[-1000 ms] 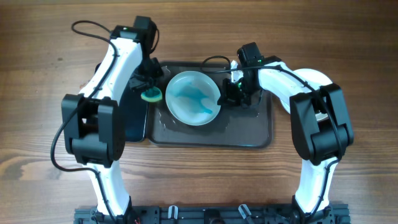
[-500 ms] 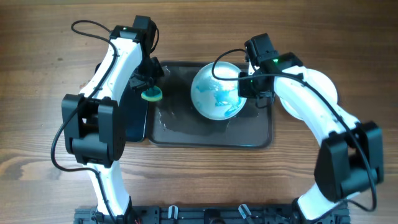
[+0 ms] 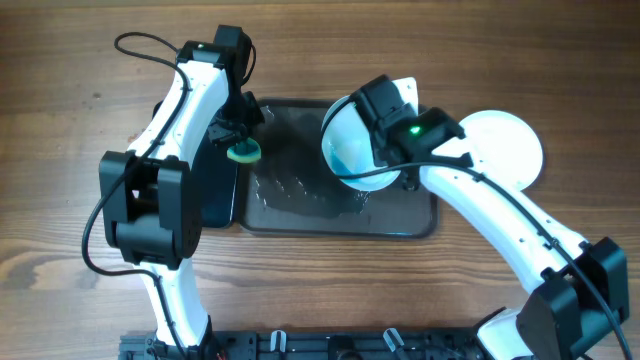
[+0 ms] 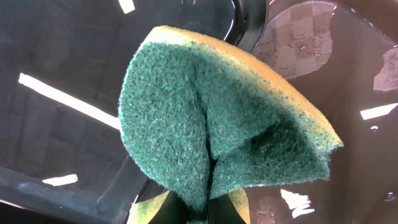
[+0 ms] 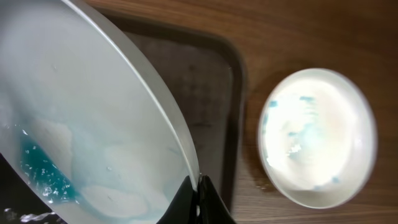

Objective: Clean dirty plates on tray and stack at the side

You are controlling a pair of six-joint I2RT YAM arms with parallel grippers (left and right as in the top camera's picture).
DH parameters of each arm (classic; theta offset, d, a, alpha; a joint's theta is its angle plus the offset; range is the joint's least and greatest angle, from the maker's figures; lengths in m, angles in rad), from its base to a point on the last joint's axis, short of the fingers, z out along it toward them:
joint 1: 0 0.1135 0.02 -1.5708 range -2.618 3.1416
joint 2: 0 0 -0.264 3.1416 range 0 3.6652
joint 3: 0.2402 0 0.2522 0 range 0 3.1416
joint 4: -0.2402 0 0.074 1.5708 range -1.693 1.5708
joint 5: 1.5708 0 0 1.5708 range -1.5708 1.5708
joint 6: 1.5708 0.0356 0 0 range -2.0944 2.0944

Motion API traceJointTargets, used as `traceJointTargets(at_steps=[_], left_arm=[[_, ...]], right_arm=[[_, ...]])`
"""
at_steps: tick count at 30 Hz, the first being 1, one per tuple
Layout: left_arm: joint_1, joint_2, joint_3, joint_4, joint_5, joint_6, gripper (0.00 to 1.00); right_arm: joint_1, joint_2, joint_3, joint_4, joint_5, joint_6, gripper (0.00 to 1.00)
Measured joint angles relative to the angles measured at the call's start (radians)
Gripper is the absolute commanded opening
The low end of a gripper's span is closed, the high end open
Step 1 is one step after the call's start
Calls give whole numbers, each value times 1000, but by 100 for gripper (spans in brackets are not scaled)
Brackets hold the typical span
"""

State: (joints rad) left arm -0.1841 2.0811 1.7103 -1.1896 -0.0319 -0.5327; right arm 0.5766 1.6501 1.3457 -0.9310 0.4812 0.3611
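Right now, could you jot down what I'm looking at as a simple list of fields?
left gripper: shut on a green and yellow sponge, above the tray's left edge
right gripper: shut on the rim of a tilted plate, blue smear inside, over the tray
second plate: flat on the table, right of the tray, faint blue specks
tray: surface wet

The left arm (image 3: 190,95) and the right arm (image 3: 500,225) are built alike: smooth, rounded white shell links joined by boxy matte-black joint housings. A thin black cable (image 3: 135,37) loops off the left arm. A small green light (image 3: 411,128) glows on the right arm's black wrist block. The left claw (image 4: 199,214) and right claw (image 5: 198,208) have black fingers.
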Motion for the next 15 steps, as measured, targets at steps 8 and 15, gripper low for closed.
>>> traceJointTargets(at_steps=[8, 15], left_arm=[[0, 0, 0, 1, 0, 0, 4], [0, 0, 0, 1, 0, 0, 4]], right_arm=[[121, -2, 0, -9, 220, -50, 5], [233, -25, 0, -9, 438, -72, 4]])
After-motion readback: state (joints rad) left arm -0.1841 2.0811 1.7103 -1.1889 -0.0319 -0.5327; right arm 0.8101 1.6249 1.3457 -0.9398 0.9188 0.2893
